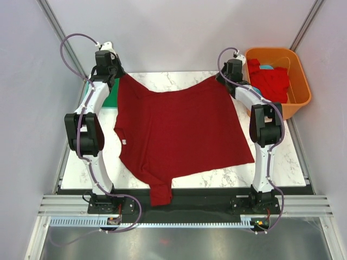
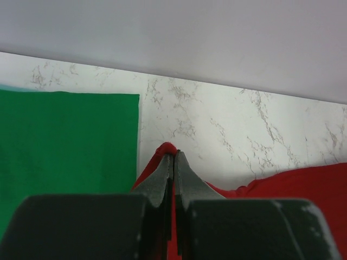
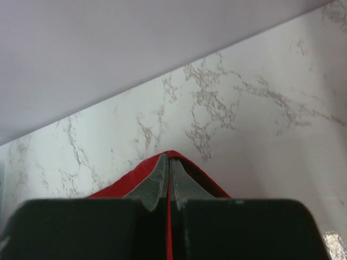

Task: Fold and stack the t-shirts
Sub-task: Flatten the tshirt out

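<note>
The top external camera is fixed high above and behind the arm bases, looking down over the white marble-patterned table (image 1: 282,157). Each wrist camera sits close behind its own left gripper (image 2: 174,157) or right gripper (image 3: 168,158), facing along it toward the table's far edge and the pale wall. All three views share the dark maroon red cloth t-shirt (image 1: 179,130); the top and left wrist views share the flat bright green cloth t-shirt (image 2: 65,146).

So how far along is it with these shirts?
The green shirt looks folded at the far left. The left fingers and right fingers pinch far corners of the maroon shirt, spread out, unfolded. The red shirt and blue shirt wait in the orange tub.
</note>
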`<action>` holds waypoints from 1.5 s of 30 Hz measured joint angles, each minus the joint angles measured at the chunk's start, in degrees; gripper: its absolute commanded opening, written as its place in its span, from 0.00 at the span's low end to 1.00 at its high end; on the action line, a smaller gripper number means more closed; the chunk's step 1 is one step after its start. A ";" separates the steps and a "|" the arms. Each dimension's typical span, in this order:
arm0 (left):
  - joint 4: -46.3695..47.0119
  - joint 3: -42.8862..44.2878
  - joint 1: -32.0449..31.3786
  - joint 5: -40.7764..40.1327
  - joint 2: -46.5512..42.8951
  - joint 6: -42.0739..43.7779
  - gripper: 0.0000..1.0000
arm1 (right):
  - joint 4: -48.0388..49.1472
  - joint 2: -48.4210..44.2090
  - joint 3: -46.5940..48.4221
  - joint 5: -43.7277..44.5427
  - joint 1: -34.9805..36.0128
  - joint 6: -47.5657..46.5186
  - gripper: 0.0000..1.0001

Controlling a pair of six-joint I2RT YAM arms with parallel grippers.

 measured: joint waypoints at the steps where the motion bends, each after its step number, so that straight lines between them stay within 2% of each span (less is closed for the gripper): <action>1: 0.00 0.09 0.11 -0.15 -0.02 0.00 0.02 | -0.04 -0.26 0.57 -0.17 -0.15 -0.35 0.00; 7: -1.09 0.09 1.46 -0.31 -5.49 -1.05 0.02 | -6.75 -7.78 -1.38 1.14 -0.39 -1.86 0.00; 12: -1.46 2.01 1.84 -0.15 -16.61 -1.99 0.02 | -12.96 -25.18 -4.35 1.20 -0.22 -1.88 0.00; 18: 1.07 6.95 1.79 0.35 -30.93 -2.82 0.02 | -14.25 -48.72 -4.46 0.68 -0.22 -0.83 0.00; 24: 2.05 7.21 1.79 0.61 -43.50 -3.37 0.02 | -19.32 -63.36 -5.07 -0.15 -0.24 0.96 0.00; 31: 2.01 6.32 1.77 -0.81 -52.68 -3.34 0.02 | -25.05 -76.28 -9.44 -2.12 -0.22 5.44 0.00; 37: 1.01 3.80 1.77 -3.89 -60.19 -3.30 0.02 | -27.98 -85.26 -9.53 -4.42 -0.24 10.62 0.00; 41: 1.22 4.07 1.79 -5.33 -63.84 -2.95 0.02 | -28.94 -89.00 -8.17 -4.87 -0.24 13.22 0.00; 45: 1.66 8.63 1.73 -6.56 -62.58 -1.27 0.02 | -28.79 -89.46 -6.99 -4.35 -0.24 14.47 0.00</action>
